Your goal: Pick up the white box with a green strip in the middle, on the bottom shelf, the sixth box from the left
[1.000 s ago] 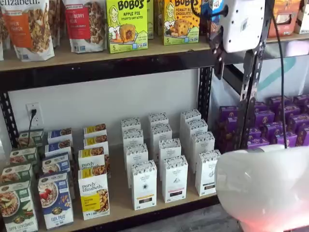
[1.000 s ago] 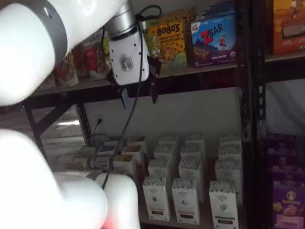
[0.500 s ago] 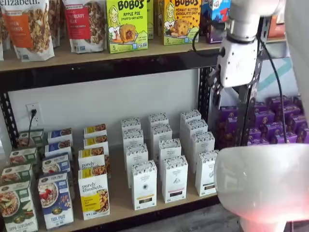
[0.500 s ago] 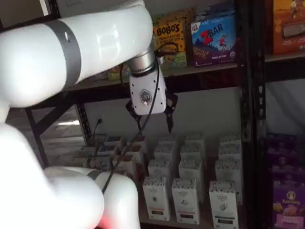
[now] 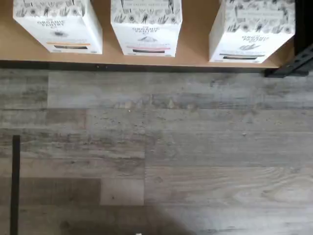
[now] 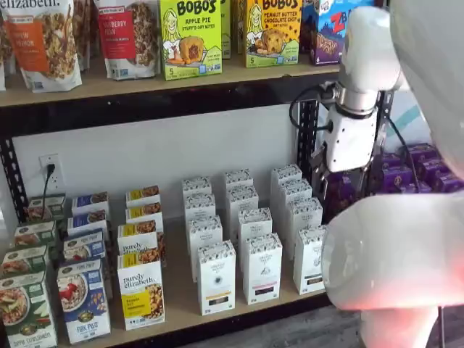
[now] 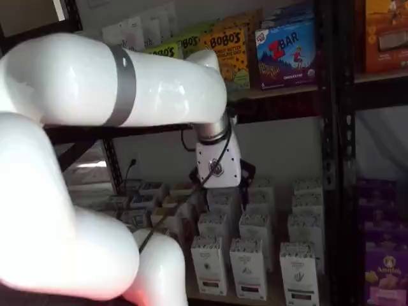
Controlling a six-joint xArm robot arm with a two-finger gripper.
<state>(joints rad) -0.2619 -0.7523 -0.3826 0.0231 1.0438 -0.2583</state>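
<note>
Gripper [image 6: 341, 190] lower now, above upright white box [image 6: 311, 259], long axis vertical.

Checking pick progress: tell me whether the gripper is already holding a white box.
No. In a shelf view the gripper hangs above the rows of white cartons on the bottom shelf, with the white box standing untouched at the front.

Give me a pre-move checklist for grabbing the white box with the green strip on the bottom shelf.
1. Target found: the white box stands at the front of the bottom shelf, and its dark greenish strip shows in the wrist view. Ok.
2. Box upright, with a gap to the neighbouring carton: ok.
3. Gripper fingers open: ok.
4. Gripper level with the box: not ok, it hangs above the white rows.
5. Room between the box and the black upright: cannot tell, they look close.
</note>
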